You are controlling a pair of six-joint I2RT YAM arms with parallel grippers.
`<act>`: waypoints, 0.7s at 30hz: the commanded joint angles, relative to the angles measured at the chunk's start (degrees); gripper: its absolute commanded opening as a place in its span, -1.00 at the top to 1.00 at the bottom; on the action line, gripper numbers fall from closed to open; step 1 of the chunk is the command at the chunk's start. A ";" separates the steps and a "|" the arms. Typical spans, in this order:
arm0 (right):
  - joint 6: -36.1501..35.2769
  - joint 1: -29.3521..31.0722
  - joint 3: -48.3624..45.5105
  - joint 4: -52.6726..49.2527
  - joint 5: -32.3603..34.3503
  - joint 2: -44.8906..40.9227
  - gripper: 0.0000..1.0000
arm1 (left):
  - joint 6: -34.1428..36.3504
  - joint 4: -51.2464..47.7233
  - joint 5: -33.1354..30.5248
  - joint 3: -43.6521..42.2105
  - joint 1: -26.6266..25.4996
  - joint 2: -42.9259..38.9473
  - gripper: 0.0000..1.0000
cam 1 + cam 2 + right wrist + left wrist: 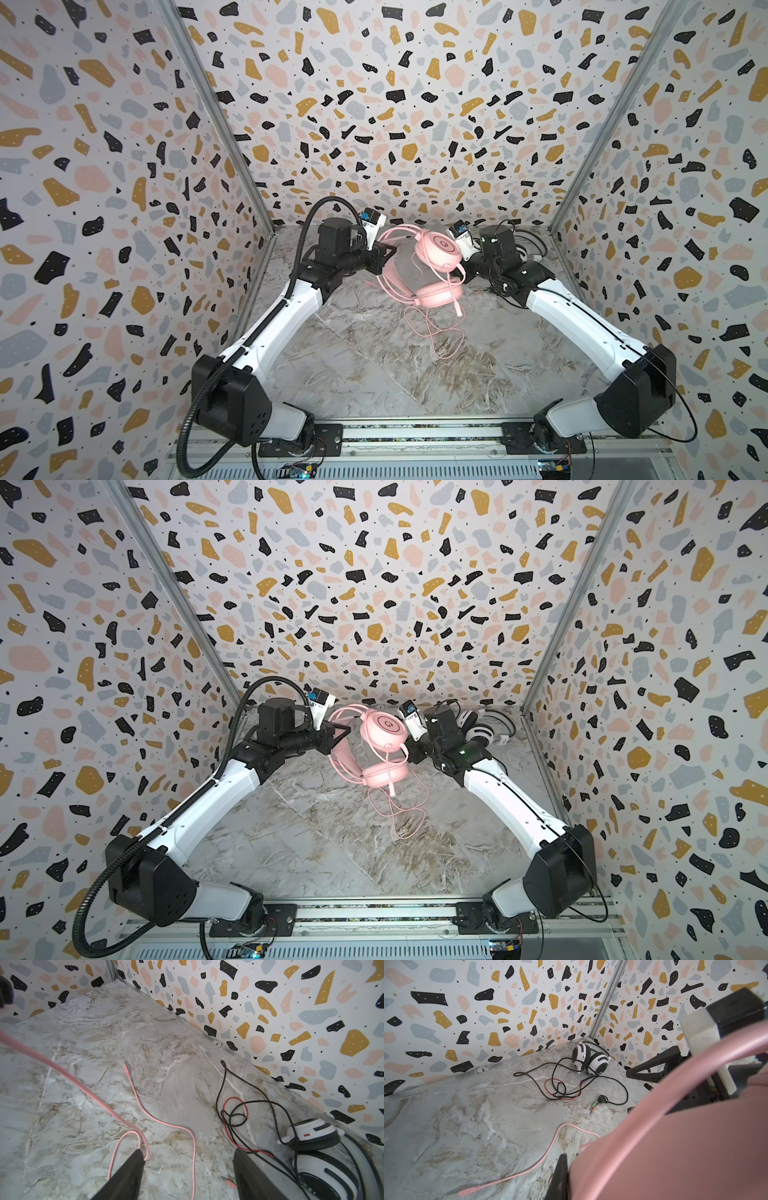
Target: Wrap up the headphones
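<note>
The left claw (384, 254) is clenched on the headband of the all-pink over-ear headset (441, 247), which hangs above the grey marble-patterned tabletop (374, 374), far of the middle. The right claw (187, 1152) is released, jaws wide apart and gripping nothing. A loop of the thin pink cord (133, 1093) lies against one fingertip (139, 1152).

That loop is the likeliest trouble. If the right arm moves off, the cord may catch on the finger and jerk the headset in the left claw's grip. Nothing pinches the cord, so any turns already made could slacken. Its loose end and pink plug (467, 1191) lie on the tabletop, well to the left of the tangled black and red cords (560, 1088) of the white-and-black headset (589, 1059) in the far right corner. A careless sweep could mix the two.

A round sticker (483, 1069) at the foot of the far wall reads "1". The pink earcup bears a circular emblem, and the white cup a small red tag; neither is legible.
</note>
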 commanded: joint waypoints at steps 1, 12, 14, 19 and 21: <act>3.95 -1.32 -3.23 5.44 -2.80 -3.33 -0.48 | -4.05 6.80 3.95 -0.07 1.03 -2.16 1.00; 12.72 -4.31 -20.36 19.90 -9.75 -8.92 -0.78 | -9.54 12.17 5.58 -2.14 4.04 -2.83 1.00; 15.44 -4.13 -24.96 25.71 -12.53 -8.41 -0.89 | -10.96 13.28 7.29 -2.12 4.27 -2.51 1.00; 19.82 -3.19 -30.71 36.65 -16.30 -3.86 -0.92 | -10.91 13.64 6.29 -2.57 4.45 -3.18 1.00; 20.35 -1.87 -30.49 39.21 -17.03 -0.72 -0.92 | -11.63 14.22 7.17 -2.47 4.60 -3.00 1.00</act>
